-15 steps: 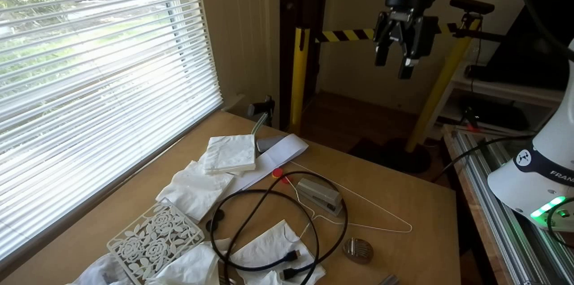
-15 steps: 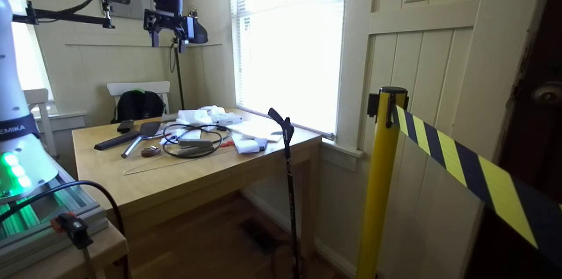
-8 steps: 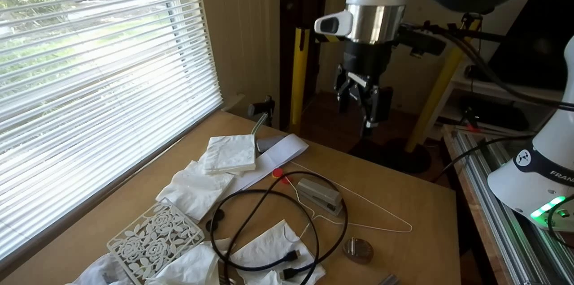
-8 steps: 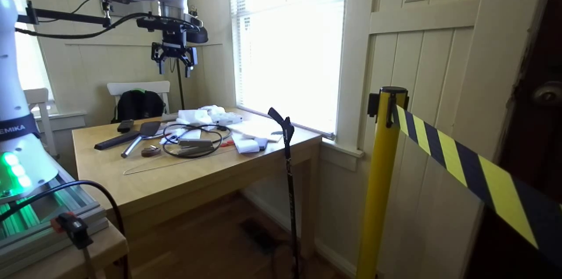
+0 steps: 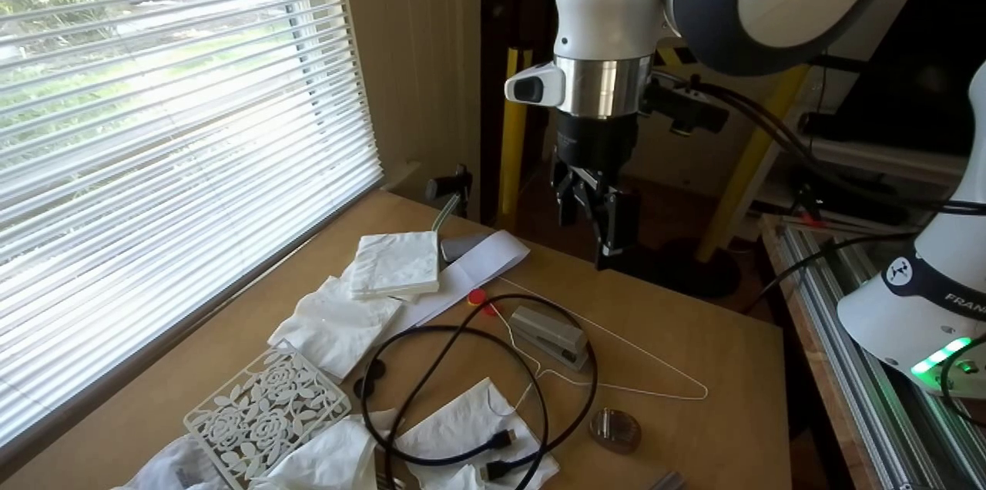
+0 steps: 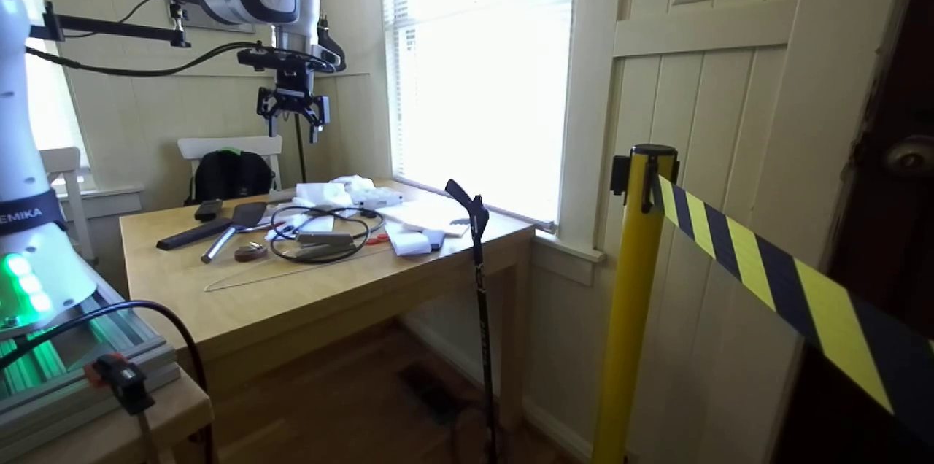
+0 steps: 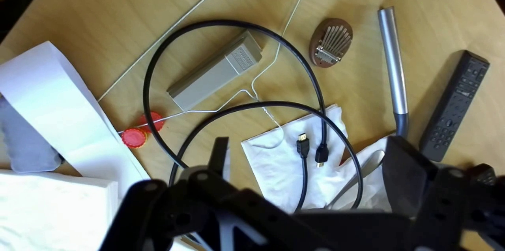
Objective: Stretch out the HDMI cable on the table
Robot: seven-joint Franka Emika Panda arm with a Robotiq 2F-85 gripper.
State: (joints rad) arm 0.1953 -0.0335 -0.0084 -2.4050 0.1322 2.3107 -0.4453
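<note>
The black HDMI cable lies in loose loops on the light wooden table. In the wrist view the cable has one loop round a grey stapler. Its two plug ends lie side by side on a white cloth, pointing opposite ways. My gripper is open and empty, pointing down well above the table; it also shows in an exterior view. In the wrist view the plugs appear between the spread fingers, far below them. Part of the cable is hidden behind the gripper there.
A grey stapler and a pale wire hanger lie among the loops. A small thumb piano, a metal-handled tool and a black remote lie beside them. White cloths and a lattice trivet lie near the window.
In both exterior views the arm has lowered, bringing the gripper down nearer to the table and closer above the cable. The gripper stays open. The cable and other objects have not moved.
</note>
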